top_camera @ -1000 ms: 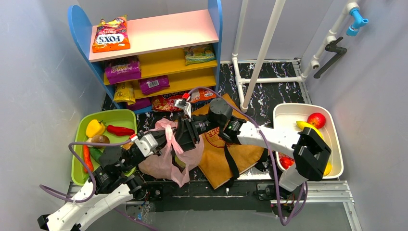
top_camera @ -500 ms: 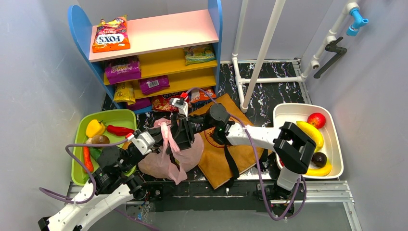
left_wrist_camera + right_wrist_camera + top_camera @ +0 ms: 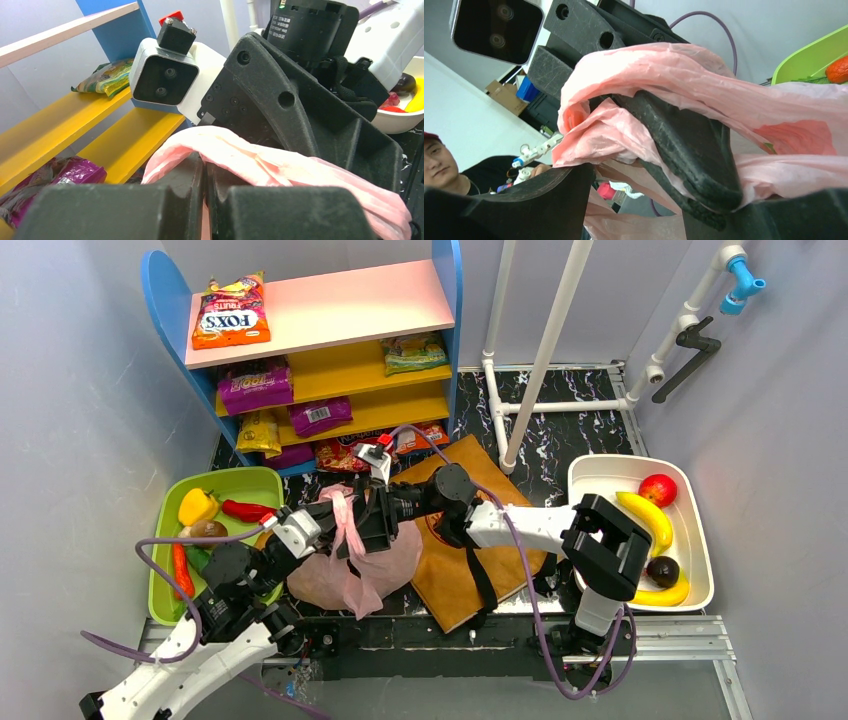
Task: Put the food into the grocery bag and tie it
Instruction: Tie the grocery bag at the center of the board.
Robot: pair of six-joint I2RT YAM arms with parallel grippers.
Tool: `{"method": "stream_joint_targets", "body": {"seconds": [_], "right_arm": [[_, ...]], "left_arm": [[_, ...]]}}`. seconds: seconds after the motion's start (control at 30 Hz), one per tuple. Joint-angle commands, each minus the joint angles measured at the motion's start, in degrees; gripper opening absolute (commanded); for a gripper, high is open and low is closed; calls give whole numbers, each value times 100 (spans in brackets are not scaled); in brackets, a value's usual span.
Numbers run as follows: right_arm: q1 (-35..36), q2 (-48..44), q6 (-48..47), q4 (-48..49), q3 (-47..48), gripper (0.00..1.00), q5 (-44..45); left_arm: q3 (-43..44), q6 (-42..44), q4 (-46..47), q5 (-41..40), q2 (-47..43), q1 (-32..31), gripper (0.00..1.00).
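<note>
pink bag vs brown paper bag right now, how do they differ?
The pink bag is translucent, crumpled and bulging; the brown paper bag is opaque and lies flat. The left gripper pinches the pink bag's handle; nothing grips the brown paper bag. Both have carry handles and lie side by side.

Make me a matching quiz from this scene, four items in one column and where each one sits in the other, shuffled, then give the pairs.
1. FOX'S packet
2. red apple
3. yellow pepper
4. pink grocery bag

A. in the green bin
B. beside the brown paper bag
C. on the pink top shelf
D. in the white tub

Pairs: 1-C, 2-D, 3-A, 4-B
</note>
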Motion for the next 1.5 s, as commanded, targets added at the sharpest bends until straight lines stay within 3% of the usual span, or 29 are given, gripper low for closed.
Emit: {"method": "stream_joint_targets", "body": {"seconds": [0.0,0.23,0.33,0.37,0.53,0.6,0.83,0.97,1.13,1.47], "right_arm": [[203,-150,-90,933,-77,68,589],[235,-310,-274,777,-319,69,1259],[309,-619,-682,-209,-340,72,1862],[368,-923,-866,-974,-391,65,2413],[509,-1260,-1284,-1961,-419,9,3006],[509,-1276,-1301,-2043,-409,1,3029],[510,-1510,-1593,-3013,-284,1,3346],[510,-1732,-1850,-3763,-135,1,3615],[510,-2028,-2253,-4841,198,1,4111],[440,-2210,-2748,-5774,576,1,4896]], "left_arm": [[-78,-58,-209,-156,236,89,0],[-65,-119,-181,-373,315,170,0],[-43,-75,-218,-597,455,201,0],[-43,-35,-245,-649,479,201,0],[-41,-24,-276,-674,442,222,0],[-41,-22,-284,-677,439,226,0],[0,-40,-385,-675,488,236,0],[209,-26,-895,-739,646,234,0],[385,-431,-1048,-803,554,230,0],[1254,-1254,-2568,-603,378,233,0]]}}
